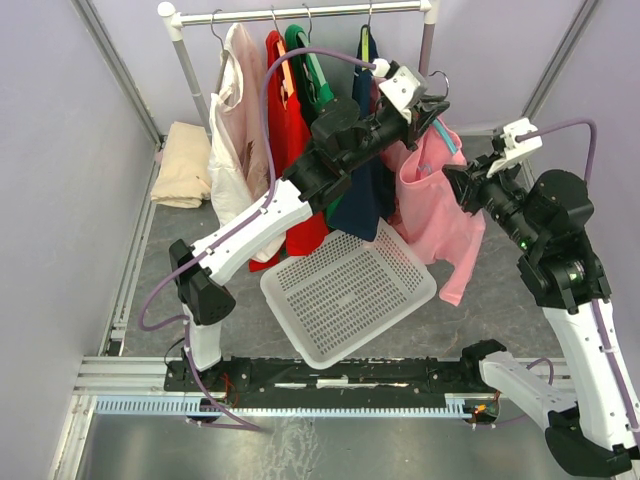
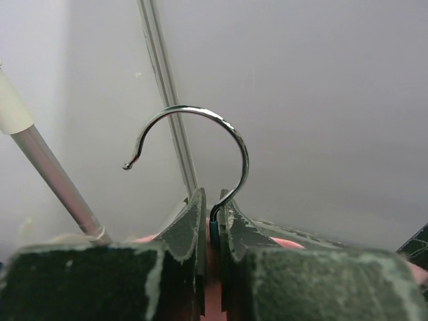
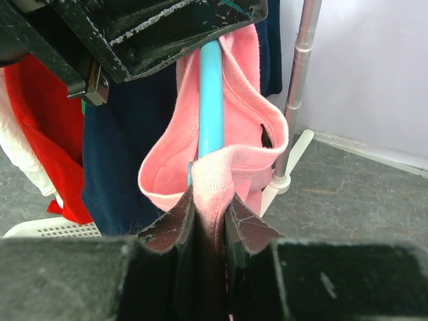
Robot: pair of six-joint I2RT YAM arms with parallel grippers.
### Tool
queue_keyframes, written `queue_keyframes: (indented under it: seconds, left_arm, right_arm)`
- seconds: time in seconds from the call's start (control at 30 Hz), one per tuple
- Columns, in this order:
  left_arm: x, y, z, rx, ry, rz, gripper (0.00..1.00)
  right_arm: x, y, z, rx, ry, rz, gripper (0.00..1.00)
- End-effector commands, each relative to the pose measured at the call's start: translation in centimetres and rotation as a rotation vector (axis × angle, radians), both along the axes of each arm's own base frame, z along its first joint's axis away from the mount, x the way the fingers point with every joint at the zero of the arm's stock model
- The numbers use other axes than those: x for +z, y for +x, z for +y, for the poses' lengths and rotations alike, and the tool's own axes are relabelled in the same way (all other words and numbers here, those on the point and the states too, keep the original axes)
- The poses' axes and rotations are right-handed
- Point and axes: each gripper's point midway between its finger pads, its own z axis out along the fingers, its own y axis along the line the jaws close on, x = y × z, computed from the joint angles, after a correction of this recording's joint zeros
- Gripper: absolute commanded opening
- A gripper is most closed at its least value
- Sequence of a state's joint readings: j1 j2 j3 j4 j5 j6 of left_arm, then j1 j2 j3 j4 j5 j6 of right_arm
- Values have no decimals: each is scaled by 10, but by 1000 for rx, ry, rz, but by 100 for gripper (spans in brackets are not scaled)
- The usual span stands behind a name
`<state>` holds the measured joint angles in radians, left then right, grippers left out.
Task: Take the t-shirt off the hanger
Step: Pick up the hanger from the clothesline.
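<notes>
T-shirt [image 1: 435, 205], pink, hangs on hanger [image 2: 242, 157] held clear of rail [image 1: 300, 12], over worktop. L pincer [image 2: 212, 204] clamps hanger neck, steadying it; R pincer [image 3: 208, 210] pinches shoulder fabric, prob. to peel it off.

The pink t-shirt [image 1: 432, 205] hangs limp at about 2 o'clock in the top view, its hem trailing toward 5 o'clock. Its neckline is threaded by the light-blue hanger [image 3: 210, 93], and the collar [image 3: 214, 177] bunches around that bar. The steel hook [image 2: 190, 107] stands upright, hooked on nothing, tip toward 9 o'clock.
</notes>
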<state>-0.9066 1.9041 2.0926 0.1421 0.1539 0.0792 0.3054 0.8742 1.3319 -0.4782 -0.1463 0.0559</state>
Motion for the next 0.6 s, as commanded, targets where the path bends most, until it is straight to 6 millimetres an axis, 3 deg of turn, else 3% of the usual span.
queue_keyframes:
  seconds: [0.0,0.2,0.43,0.57]
  left_arm:
    - [33,-6,21,55,-49,-49,3]
    - [38,9,35,166,-51,-31,3]
    - [49,28,56,317,-65,-19,3]
    - [58,35,64,358,-69,-21,3]
  right_arm:
    - [50,-6,7,43,57,-164,3]
    - [52,-5,0,-2,79,-135,39]
    - [53,-9,-9,-44,86,-110,56]
    - [50,-13,-14,-67,88,-102,61]
